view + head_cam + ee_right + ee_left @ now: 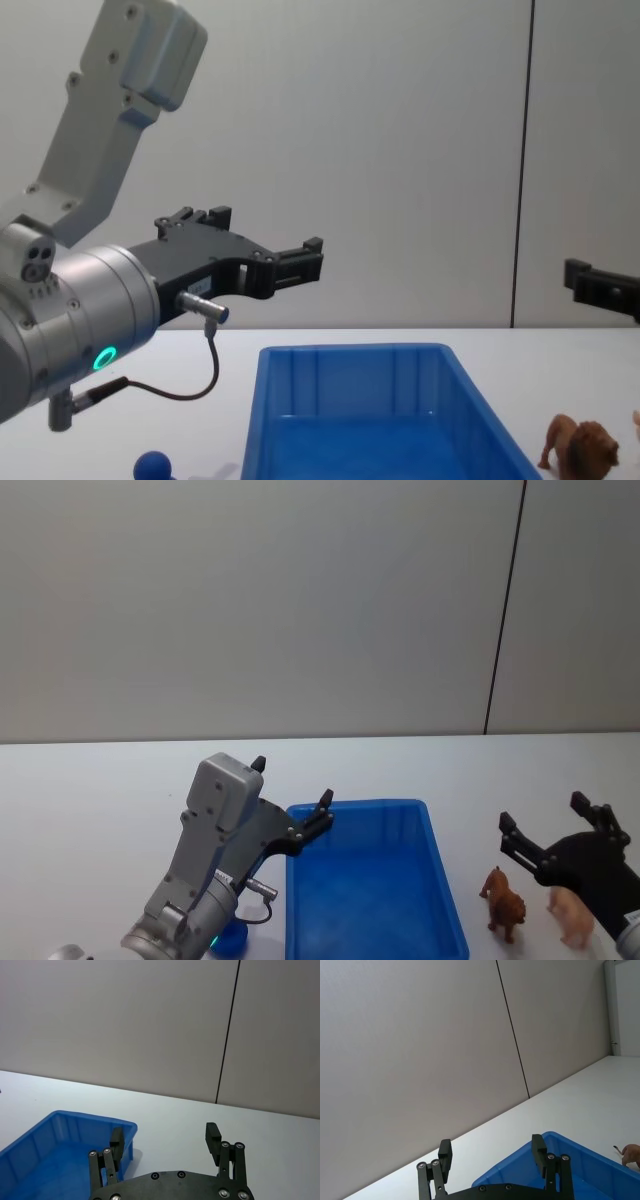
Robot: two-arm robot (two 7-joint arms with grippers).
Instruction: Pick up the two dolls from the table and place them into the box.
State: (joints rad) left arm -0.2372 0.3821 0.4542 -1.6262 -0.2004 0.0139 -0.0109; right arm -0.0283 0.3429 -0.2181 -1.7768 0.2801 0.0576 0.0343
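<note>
Two tools up, both released and holding nothing. My left tool [292,782] is raised above the surface [100,780], fingers spread wide, tips over the far left corner of the blue box [360,805]. In the chest view the left tool [262,232] sits well above the box rim [350,350], touching nothing. The left wrist view has the fingers [445,1152] apart with that corner of the box [555,1136] just below them.

My right tool [543,812] is to the right of the box, also spread open, raised over the toys there. The right wrist view shows its fingers [212,1132] wide apart, with the box [60,1115] off to one side.

The box stands in the middle of the surface, between the arms. The brown lion [503,905] stands upright on the surface just right of the box, near but not touching the rim. The pale pink animal [572,915] is just beside it, farther right, partly under the right tool's body. In the chest view the lion [582,448] stands by the box's right wall.

The blue round-headed figure [232,938] is on the surface just left of the box, partly hidden by my left arm; the chest view shows its round head [153,465] low and left of the box.
</note>
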